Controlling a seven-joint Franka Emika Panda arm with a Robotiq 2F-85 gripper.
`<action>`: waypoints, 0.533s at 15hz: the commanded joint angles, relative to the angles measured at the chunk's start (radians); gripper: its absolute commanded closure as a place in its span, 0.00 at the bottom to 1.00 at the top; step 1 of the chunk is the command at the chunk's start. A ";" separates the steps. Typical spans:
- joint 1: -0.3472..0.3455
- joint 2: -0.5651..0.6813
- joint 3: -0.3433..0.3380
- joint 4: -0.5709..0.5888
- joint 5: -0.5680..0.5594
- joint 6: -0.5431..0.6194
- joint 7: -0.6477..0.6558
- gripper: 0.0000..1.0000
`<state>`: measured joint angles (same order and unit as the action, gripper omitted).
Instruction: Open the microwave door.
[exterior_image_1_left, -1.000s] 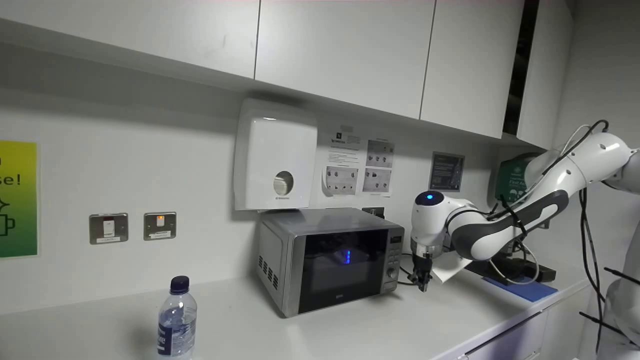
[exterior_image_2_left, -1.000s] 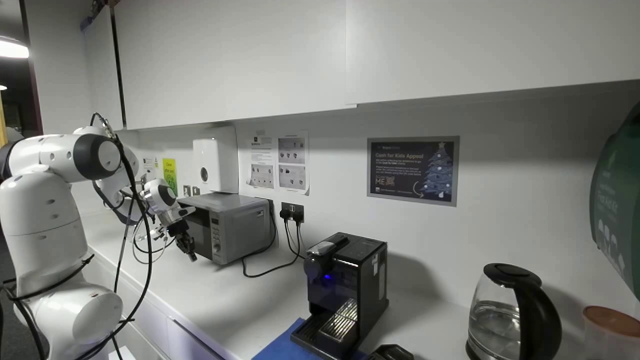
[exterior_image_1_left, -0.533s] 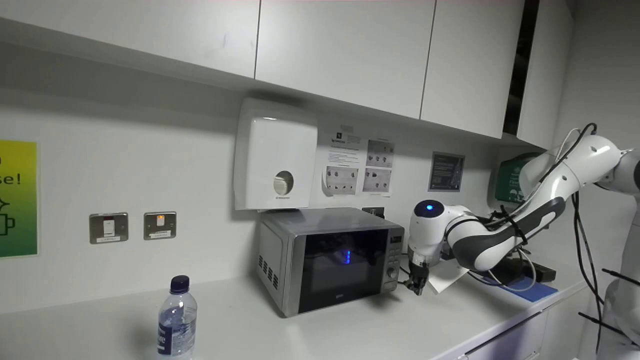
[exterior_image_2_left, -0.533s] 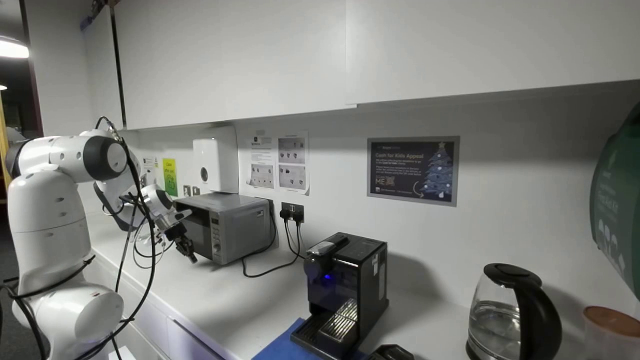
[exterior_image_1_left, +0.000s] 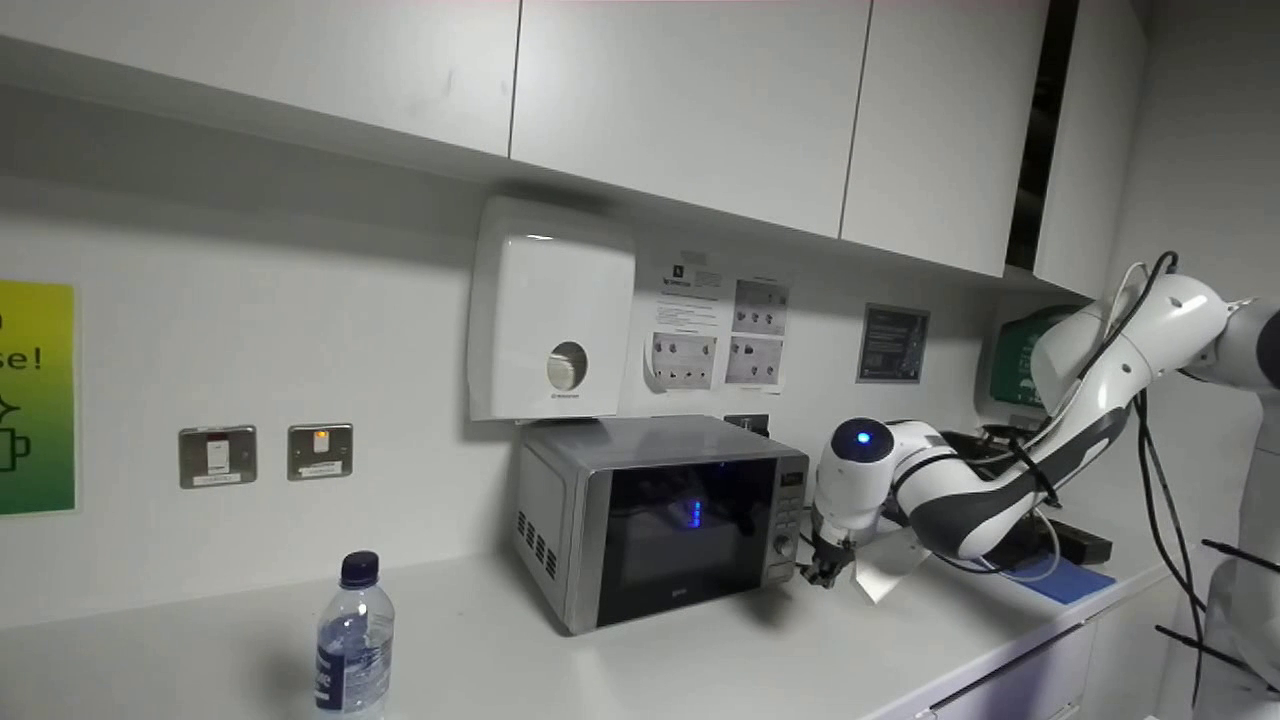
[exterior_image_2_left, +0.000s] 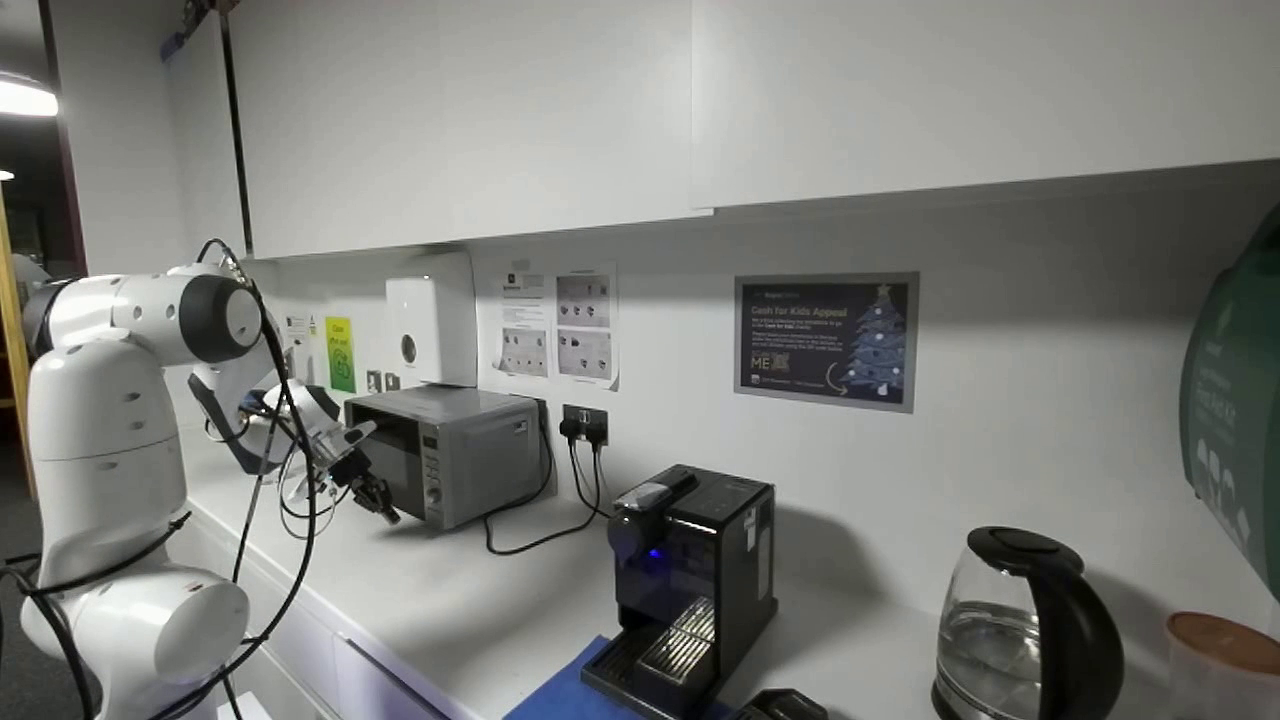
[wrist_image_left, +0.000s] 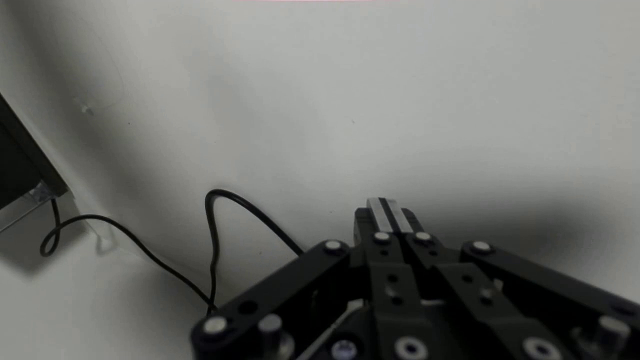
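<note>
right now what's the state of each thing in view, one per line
Microwave door: shut
Gripper: shut, empty
Bottle: upright, capped
Kettle: closed, partly filled
Coffee machine: power unclear; blue glow may be reflection
Wall switch: orange light on
Neighbouring wall switch: no glow visible
Tub: lidded
Two black plugs: plugged in

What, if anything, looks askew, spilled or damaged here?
In both exterior views, the left white notice of the pair on the wall above the microwave has its lower left corner curled outward, as if partly unstuck. I see no spill.
</note>
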<state>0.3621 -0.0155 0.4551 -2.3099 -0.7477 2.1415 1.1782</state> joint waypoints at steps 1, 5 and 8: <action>0.024 0.011 -0.010 0.003 -0.077 0.004 0.042 1.00; 0.034 0.017 -0.010 0.002 -0.131 0.000 0.061 1.00; 0.036 0.020 -0.011 0.001 -0.170 -0.001 0.097 1.00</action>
<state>0.3827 -0.0006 0.4550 -2.3099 -0.8604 2.1415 1.2203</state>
